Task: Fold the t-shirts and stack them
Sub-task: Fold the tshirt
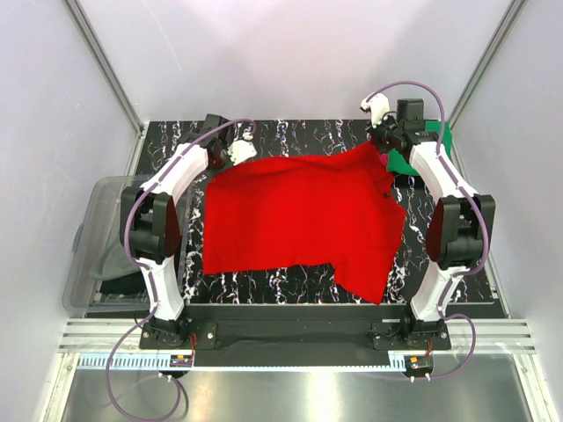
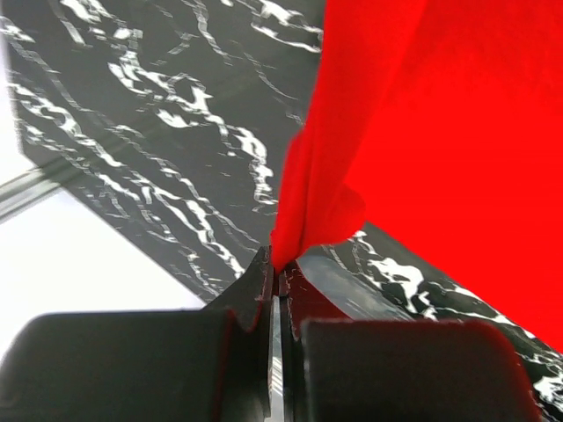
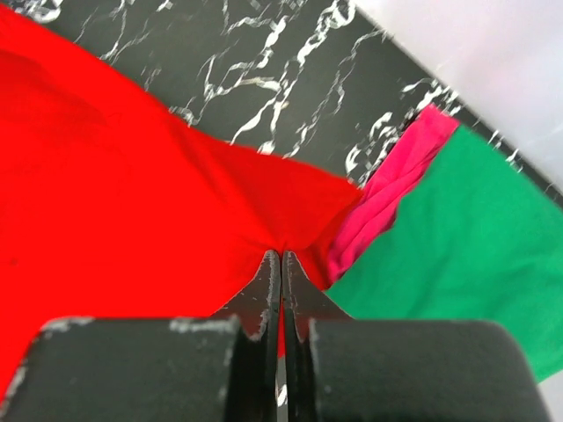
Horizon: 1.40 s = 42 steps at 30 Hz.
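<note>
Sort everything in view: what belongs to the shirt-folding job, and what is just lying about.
Job: bright red cloth t-shirt, gripped at its far corners by left fingers and right fingers; folded green cloth t-shirt; pink cloth t-shirt at its edge.
Lying about: clear plastic bin left of the black marbled tabletop.

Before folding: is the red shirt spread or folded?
Spread: the red shirt lies open on the table, left end effector and right end effector pinching far corners.
</note>
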Motion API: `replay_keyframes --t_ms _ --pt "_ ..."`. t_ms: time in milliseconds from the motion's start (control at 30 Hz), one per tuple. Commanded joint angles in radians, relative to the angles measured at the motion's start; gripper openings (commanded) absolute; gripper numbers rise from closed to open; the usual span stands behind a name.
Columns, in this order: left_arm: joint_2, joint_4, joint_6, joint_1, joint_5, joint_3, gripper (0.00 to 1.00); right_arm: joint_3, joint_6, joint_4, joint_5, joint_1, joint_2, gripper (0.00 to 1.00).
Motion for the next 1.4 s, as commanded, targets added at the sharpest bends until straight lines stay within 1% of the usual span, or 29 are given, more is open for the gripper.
replay_keyframes --t_ms 0,200,400,500,600,733,1000,1267,1367 --pt "-0.072 0.037 0.007 0.006 0.025 -0.013 0.00 -0.042 -0.001 0.017 -0.014 0.012 -0.098 0.00" --pt "-0.092 0.040 0.056 0.009 0.022 -0.027 0.00 -0.092 0.012 -0.009 -0.014 0.012 -0.147 0.00" --pt "-0.112 0.040 0.152 0.010 0.019 -0.030 0.00 -0.125 0.030 -0.029 -0.013 0.012 -0.185 0.00" --pt "-0.138 0.037 0.206 0.010 0.031 -0.066 0.00 -0.149 0.033 -0.035 -0.011 0.012 -0.203 0.00" --pt "-0.172 0.038 0.280 0.010 0.013 -0.154 0.00 -0.175 0.038 -0.044 -0.011 0.011 -0.223 0.00" --pt "-0.210 0.038 0.363 0.012 -0.006 -0.224 0.00 -0.211 0.051 -0.067 -0.022 0.012 -0.260 0.00" --pt "-0.228 0.021 0.364 0.001 0.017 -0.286 0.00 -0.306 0.081 -0.100 -0.040 0.015 -0.317 0.00" --pt "-0.248 -0.005 0.352 -0.013 0.023 -0.347 0.00 -0.362 0.110 -0.130 -0.062 0.021 -0.354 0.00" --pt "-0.244 -0.018 0.340 -0.022 0.020 -0.349 0.07 -0.382 0.110 -0.133 -0.060 0.024 -0.360 0.00"
